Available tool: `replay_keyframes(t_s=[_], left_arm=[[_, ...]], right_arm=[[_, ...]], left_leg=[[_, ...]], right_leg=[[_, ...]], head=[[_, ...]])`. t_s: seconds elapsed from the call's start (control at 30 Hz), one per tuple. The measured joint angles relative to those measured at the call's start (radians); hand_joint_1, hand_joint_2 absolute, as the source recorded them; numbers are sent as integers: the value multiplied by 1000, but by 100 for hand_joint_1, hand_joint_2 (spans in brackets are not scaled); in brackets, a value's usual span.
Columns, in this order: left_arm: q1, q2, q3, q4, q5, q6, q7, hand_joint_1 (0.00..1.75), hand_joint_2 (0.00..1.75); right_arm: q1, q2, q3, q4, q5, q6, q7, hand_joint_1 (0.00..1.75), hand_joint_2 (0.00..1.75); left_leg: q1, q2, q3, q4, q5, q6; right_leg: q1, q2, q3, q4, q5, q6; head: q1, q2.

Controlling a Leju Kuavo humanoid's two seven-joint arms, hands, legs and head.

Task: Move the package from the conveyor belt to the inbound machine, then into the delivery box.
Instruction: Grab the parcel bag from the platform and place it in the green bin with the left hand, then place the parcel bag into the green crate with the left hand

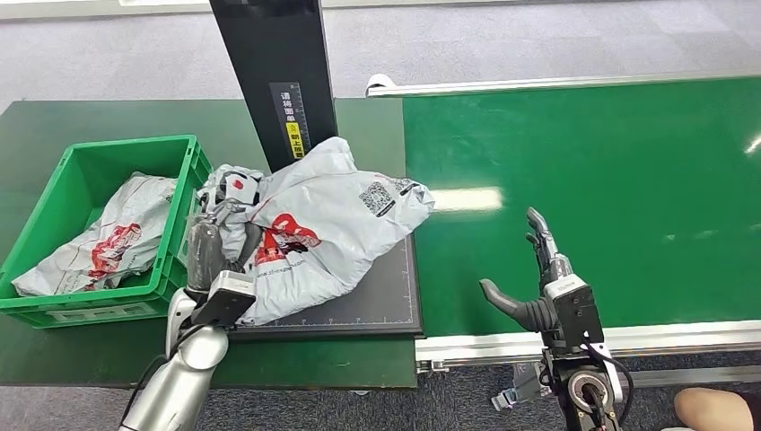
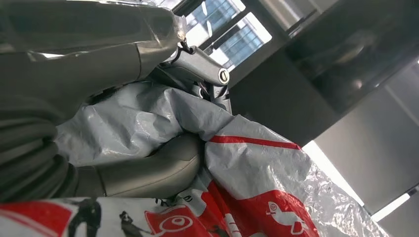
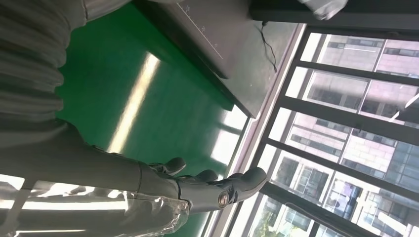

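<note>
A grey plastic package (image 1: 328,224) with red print is held up above the black plate of the inbound machine (image 1: 390,301), under its black column (image 1: 274,72). My left hand (image 1: 214,247) grips the package's left end. Up close, its thumb (image 2: 148,170) and fingers (image 2: 197,66) pinch a fold of the package (image 2: 257,168). My right hand (image 1: 537,280) hovers open over the green conveyor belt (image 1: 592,171), to the right of the plate. In the right wrist view the right hand (image 3: 197,190) has its fingers stretched out with nothing in them, above the belt (image 3: 113,84).
A green crate (image 1: 184,162) stands left of the machine and holds another grey package (image 1: 108,238). The belt's metal rail (image 1: 646,337) runs along its near edge. Part of a person (image 1: 713,409) shows at the lower right corner.
</note>
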Motion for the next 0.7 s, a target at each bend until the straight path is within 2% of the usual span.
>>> replay_keyframes(t_s=[0.13,0.27,0.53,0.7], left_arm=[[7,13,14,-49,0,13,-1,175,175],[10,37,46,-78,7,88,-1,175,175],[-21,94,242,-60,-25,133,55,175,175],[-33,101,297,-30,-30,134,54,175,175]], right_arm=[[3,0,-3,0,0,-1,0,0,175],[11,-1,-8,-1,0,-3,-4,0,175],[60,0,-37,-40,0,-10,-9,0,175],[71,0,-43,-56,1,-12,-9,0,175]], left_leg=[[0,0,0,0,0,0],[0,0,0,0,0,0],[1,1,0,0,0,0],[0,2,0,0,0,0]], right_leg=[[0,0,0,0,0,0],[0,0,0,0,0,0],[1,1,-1,0,0,0],[0,1,0,0,0,0]], head=[[0,0],[0,0],[0,0],[0,0]])
